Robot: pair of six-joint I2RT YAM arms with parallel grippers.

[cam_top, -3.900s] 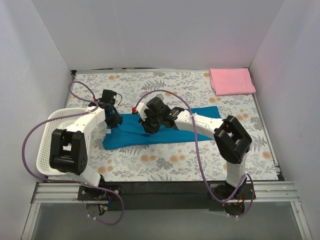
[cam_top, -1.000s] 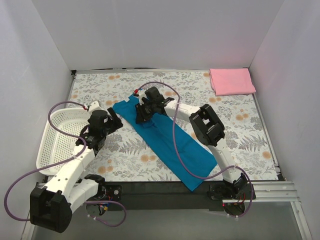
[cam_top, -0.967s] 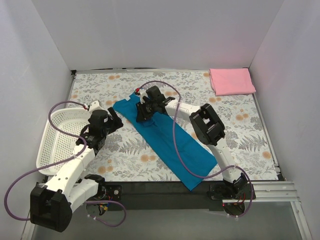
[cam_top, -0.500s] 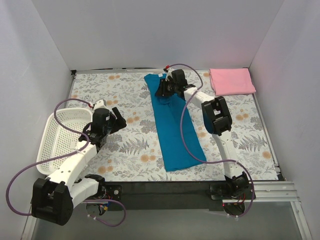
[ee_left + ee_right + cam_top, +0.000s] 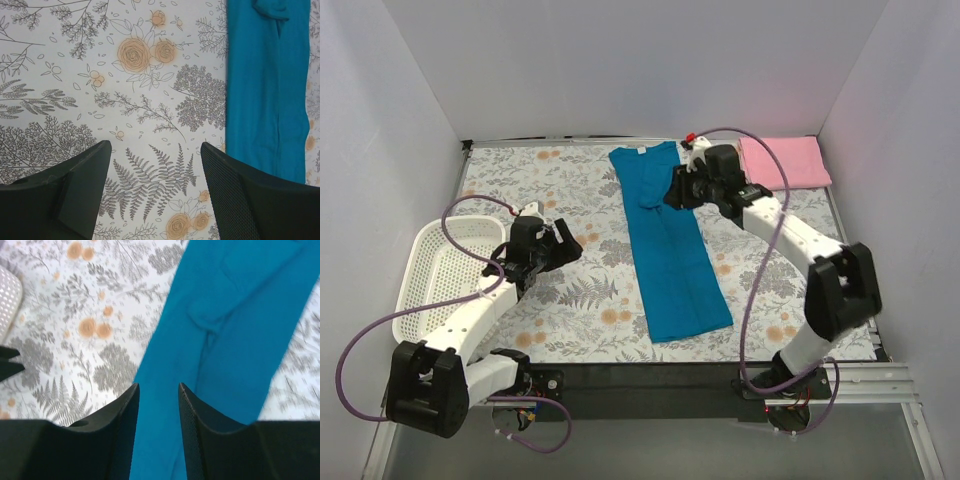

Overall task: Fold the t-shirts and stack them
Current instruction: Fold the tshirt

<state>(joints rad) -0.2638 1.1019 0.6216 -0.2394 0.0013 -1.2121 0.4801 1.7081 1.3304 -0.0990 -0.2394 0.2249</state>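
Two shirts: the teal shirt (image 5: pixel 670 250) lies as a long folded strip under the right gripper (image 5: pixel 675 192), whose jaws stand partly apart, empty. The pink shirt (image 5: pixel 785 162) sits folded just off that gripper's right. The left gripper (image 5: pixel 568 241) gapes wide, empty, with the basket (image 5: pixel 420 240) on its left.

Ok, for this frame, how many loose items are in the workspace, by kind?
T-shirts: 2 (teal-blue t-shirt, pink t-shirt)
Baskets: 1 (white lattice basket)
Total: 3
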